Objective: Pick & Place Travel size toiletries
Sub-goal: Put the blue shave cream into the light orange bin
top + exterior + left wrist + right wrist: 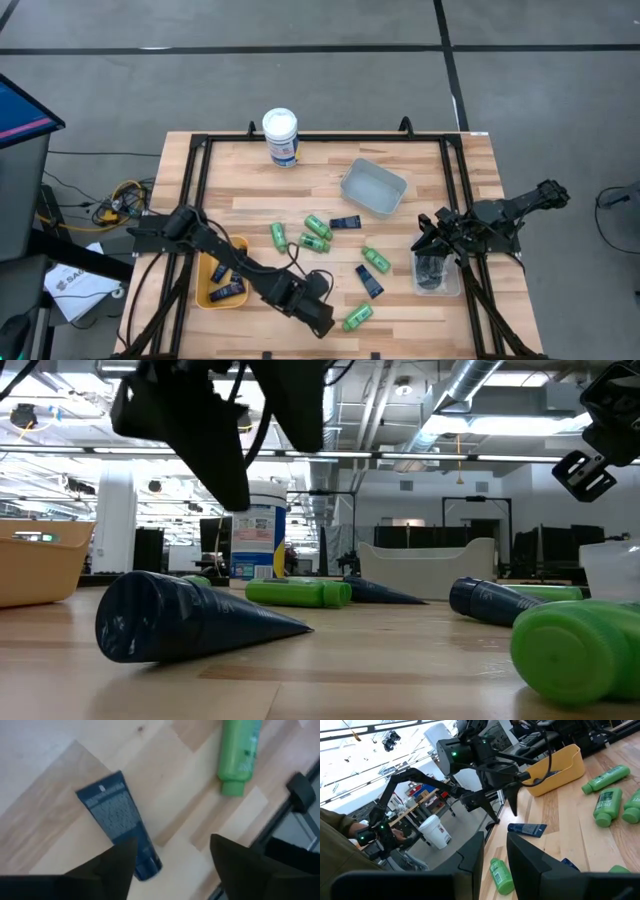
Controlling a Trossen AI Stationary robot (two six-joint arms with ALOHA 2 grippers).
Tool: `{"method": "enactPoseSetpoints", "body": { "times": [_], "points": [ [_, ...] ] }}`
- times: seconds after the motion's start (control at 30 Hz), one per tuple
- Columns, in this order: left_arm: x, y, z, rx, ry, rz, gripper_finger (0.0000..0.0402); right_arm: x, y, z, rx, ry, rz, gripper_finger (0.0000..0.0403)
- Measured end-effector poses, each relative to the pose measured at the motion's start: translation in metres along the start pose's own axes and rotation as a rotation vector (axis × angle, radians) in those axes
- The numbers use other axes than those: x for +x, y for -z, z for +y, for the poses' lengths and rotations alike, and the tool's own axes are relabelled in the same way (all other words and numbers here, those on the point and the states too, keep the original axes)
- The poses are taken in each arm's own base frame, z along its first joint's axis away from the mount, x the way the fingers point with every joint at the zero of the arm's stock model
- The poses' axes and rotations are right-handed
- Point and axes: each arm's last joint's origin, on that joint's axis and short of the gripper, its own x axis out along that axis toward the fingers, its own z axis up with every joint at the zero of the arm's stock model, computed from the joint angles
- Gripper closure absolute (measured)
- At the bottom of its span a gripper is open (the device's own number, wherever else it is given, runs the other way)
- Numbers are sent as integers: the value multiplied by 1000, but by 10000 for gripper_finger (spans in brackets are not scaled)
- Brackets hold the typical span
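Left wrist view puts us right over the action: the left gripper (172, 865) hangs above the wooden table (45, 780) with its two dark fingers (112, 870) spread apart and nothing between them, and a flat navy tube (117, 822) lies on the boards just ahead, its cap end reaching toward the gap and close to one finger, not touching either that I can make out. A green bottle (239, 755) lies farther out, beside the table's black frame rail. From the high view, that left gripper (318, 318) sits near the front edge of the table, about midway along it, with a green bottle (357, 317) just beside it. The yellow bin (203, 292) near the front left corner holds a few navy tubes. More green bottles and navy tubes are scattered across the middle of the table, between the grey tray (373, 186) and the front edge. Over on the right, the right gripper (434, 240) hovers above a clear container (437, 273) near the right edge; in its own wrist view the fingers (467, 865) stand a narrow gap apart, empty. A tall white canister (281, 137) stands at the back edge. In the low view a green bottle lies nearest the camera, with a navy tube at the left.
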Motion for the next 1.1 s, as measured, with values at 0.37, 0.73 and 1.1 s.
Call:
{"method": "enactPoseSetpoints", "body": {
  "times": [0.37,0.73,1.1],
  "points": [
    [12,0,11,-45,-59,5,148,0,0,0,0,0,0,327],
    [23,7,22,-106,-87,69,156,0,0,0,0,0,0,326],
    [41,10,22,-109,-99,95,156,0,0,0,0,1,0,326]
  ]
}}
